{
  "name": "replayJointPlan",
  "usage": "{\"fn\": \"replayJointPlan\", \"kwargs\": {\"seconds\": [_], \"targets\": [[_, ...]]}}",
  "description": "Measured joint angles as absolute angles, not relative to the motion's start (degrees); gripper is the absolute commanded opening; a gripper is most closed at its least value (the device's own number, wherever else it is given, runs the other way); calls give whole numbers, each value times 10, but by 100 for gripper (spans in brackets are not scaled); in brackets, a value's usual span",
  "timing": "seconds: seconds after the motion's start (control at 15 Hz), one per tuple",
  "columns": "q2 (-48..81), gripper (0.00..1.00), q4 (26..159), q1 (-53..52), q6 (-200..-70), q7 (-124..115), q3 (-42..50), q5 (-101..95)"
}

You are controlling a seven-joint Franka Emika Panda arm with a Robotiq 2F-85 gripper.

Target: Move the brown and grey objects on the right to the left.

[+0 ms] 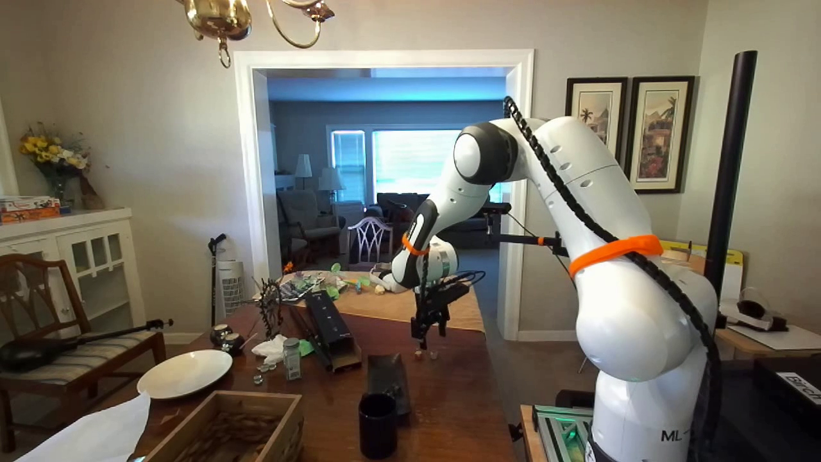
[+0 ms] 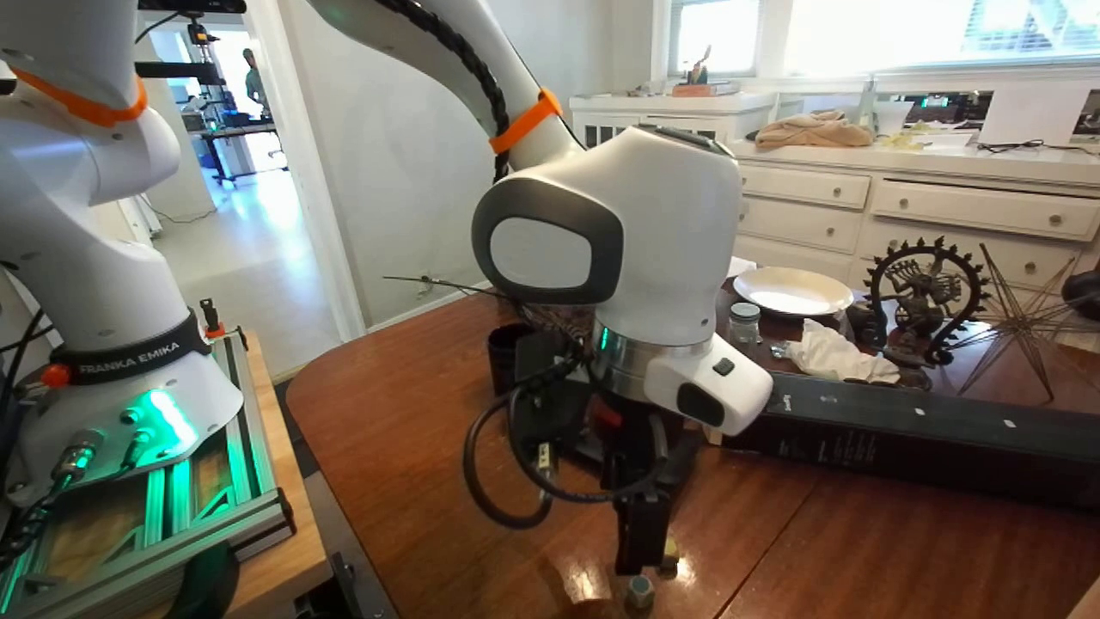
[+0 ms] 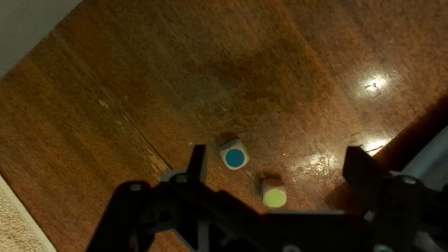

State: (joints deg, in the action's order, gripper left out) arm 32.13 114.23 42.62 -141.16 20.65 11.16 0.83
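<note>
Two small rounded pale cubes with coloured dots sit on the brown wooden table. In the wrist view one cube shows a blue dot (image 3: 235, 157) and the other shows a yellow-green dot (image 3: 274, 196) with a reddish-brown dot on its side. In an exterior view they look like a brownish cube (image 1: 419, 354) and a greyish cube (image 1: 433, 355); they also show as a grey-topped cube (image 2: 640, 591) and a yellowish cube (image 2: 669, 554). My gripper (image 3: 276, 152) is wide open and empty, pointing down above the cubes. It also shows in an exterior view (image 1: 428, 337).
A long black box (image 1: 330, 330) lies on the table, with a dark tray-like object (image 1: 389, 378) and a black mug (image 1: 378, 423) near it. A wooden crate (image 1: 292, 417), white plate (image 1: 186, 374), glass jar (image 1: 292, 359) and metal figure (image 2: 926, 297) stand further off.
</note>
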Motion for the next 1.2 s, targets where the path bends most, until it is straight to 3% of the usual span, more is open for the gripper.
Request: {"fn": "replayJointPlan", "kwargs": {"seconds": [1.2], "targets": [[231,100,1147,496,-1321,496,77,140]]}}
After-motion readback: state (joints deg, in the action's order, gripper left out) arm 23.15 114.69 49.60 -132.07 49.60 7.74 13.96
